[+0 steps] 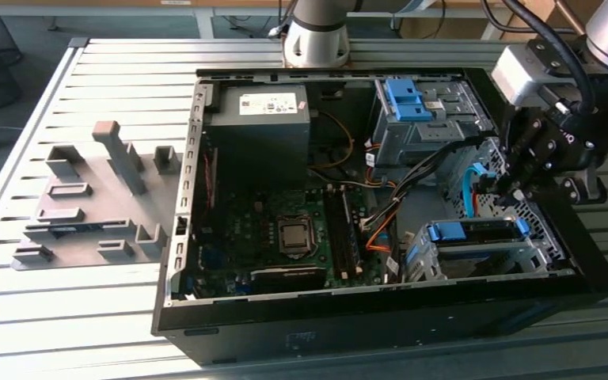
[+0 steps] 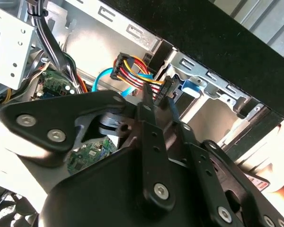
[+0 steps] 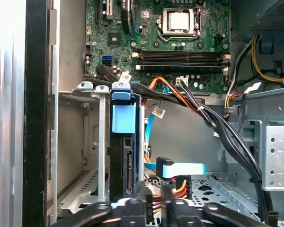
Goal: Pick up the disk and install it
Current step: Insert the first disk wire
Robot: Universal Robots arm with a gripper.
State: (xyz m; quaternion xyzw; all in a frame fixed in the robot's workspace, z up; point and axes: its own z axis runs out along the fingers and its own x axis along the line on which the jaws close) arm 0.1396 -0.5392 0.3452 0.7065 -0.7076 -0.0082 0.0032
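The disk point(image 3: 122, 156) already sits on edge in the drive cage point(image 1: 494, 253) at the case's point(image 1: 389, 332) front corner. My hand point(image 1: 510, 186) hovers just above the cables behind it; the hand is only narrowly open. Installing seems nearly done; connecting likely needs care.

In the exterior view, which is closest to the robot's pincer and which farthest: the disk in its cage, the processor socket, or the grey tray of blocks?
1. Disk: just below the pincer, in the cage at the case's near right corner.
2. Processor socket: mid-case, on the motherboard.
3. Grey tray: outside the case, far on that view's left.
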